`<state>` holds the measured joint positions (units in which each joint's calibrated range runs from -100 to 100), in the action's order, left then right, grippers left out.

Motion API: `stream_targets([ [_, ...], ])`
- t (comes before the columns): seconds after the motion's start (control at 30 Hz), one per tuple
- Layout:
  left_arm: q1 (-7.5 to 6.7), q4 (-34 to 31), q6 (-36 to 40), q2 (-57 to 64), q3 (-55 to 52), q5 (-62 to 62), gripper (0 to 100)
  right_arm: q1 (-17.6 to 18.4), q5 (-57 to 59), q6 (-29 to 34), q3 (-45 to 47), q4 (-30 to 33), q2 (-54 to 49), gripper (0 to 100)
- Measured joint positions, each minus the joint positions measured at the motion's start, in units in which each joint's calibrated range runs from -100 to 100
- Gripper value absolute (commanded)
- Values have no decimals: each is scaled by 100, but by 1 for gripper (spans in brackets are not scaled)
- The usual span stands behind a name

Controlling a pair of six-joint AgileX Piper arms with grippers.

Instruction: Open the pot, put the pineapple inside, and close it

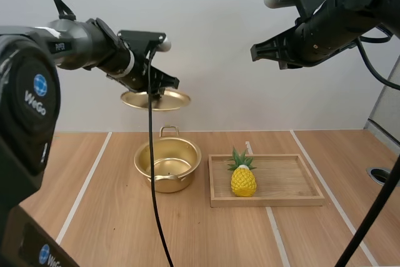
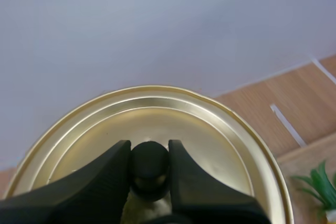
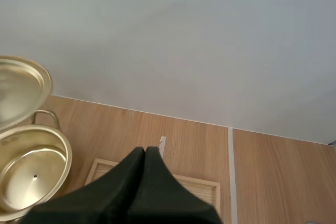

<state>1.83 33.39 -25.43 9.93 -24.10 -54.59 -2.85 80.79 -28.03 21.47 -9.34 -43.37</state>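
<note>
Pinching lid [image 1: 156, 99] by knob [image 2: 149, 163] with left gripper [image 1: 157, 89], upper left, above open pot [image 1: 167, 166]. Right gripper [image 1: 256, 51] closed, empty, upper right. Pineapple [image 1: 243, 179] on tray [image 1: 281, 199], lower centre. Risking lid slipping from that small pinch, falling onto pot.

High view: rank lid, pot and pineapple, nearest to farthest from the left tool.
1. The lid: gripped in the left tool, held up above the pot.
2. The pot: open on the table, below the lid.
3. The pineapple: on the wooden tray, to the right of the pot.
</note>
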Motion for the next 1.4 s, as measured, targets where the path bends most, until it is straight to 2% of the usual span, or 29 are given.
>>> stream_targets([
  [0.1,0,38,8,550,0,788,0,0,0,0,0,-4,0,0],
  [0.23,0,61,8,1060,11,1241,0,0,0,0,0,-4,0,0],
  [0.47,0,72,8,1611,11,1341,0,0,0,0,0,-60,0,0],
  [0.7,0,83,-3,2276,11,1855,0,0,16,0,0,-377,-25,0],
  [1.07,0,131,-3,3447,11,2800,0,0,16,-81,0,-402,-255,0],
  [1.4,0,143,-3,4391,11,3121,0,0,16,-205,0,-483,-573,0],
])
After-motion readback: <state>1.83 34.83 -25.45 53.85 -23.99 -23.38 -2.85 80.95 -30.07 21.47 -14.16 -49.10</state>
